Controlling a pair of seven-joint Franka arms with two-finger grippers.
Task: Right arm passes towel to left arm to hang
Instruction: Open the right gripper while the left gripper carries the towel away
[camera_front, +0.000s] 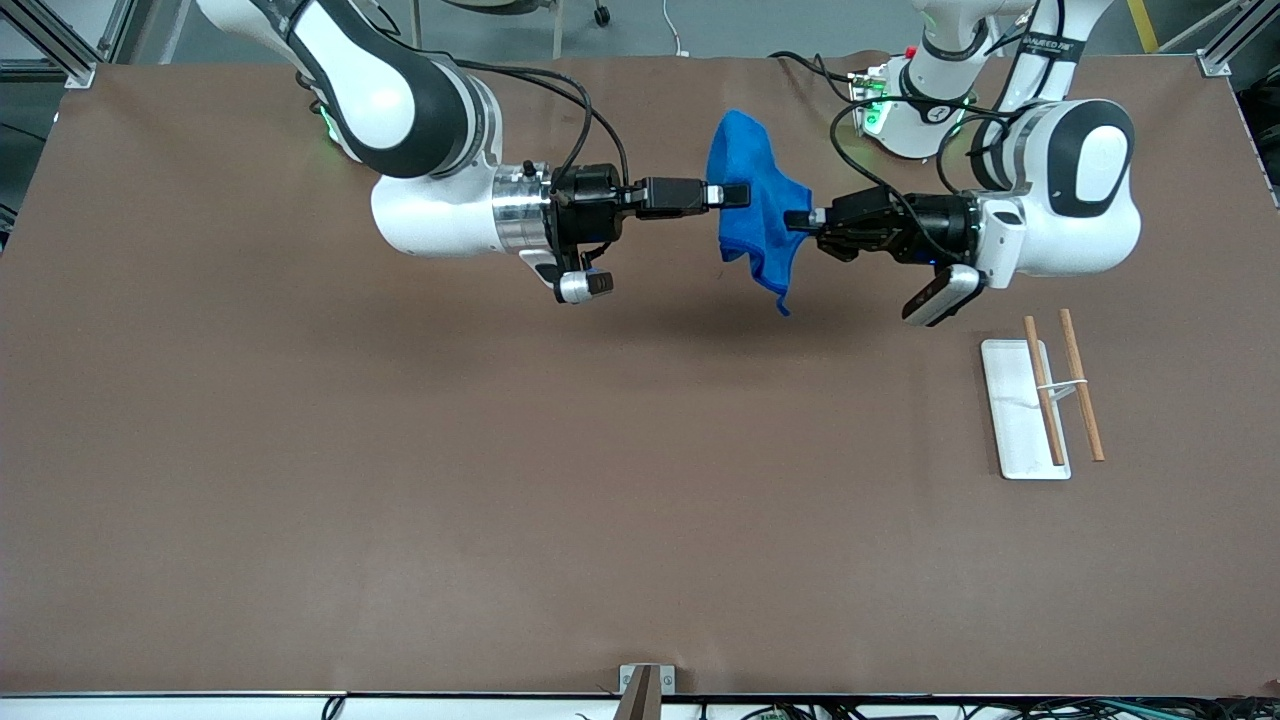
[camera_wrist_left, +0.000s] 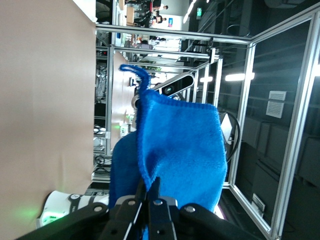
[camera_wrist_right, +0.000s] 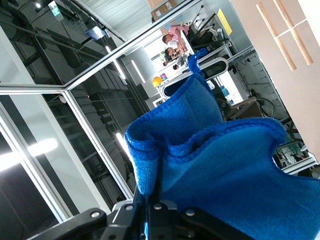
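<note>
Above bare table (camera_front: 400, 480): right pincer (camera_front: 738, 194), left pincer (camera_front: 800, 219) both clamped on towel (camera_front: 752, 205) edges.

A robotics lab, plainly: two arms bolted at a brown-covered table (camera_front: 300, 480), aluminium frame posts (camera_wrist_left: 295, 125) and glass panels around, people at desks (camera_wrist_right: 175, 42).

Bright blue towel (camera_front: 755, 205); plain brown table (camera_front: 400, 450); white tray (camera_front: 1020, 420); tan wooden rods (camera_front: 1082, 398).
</note>
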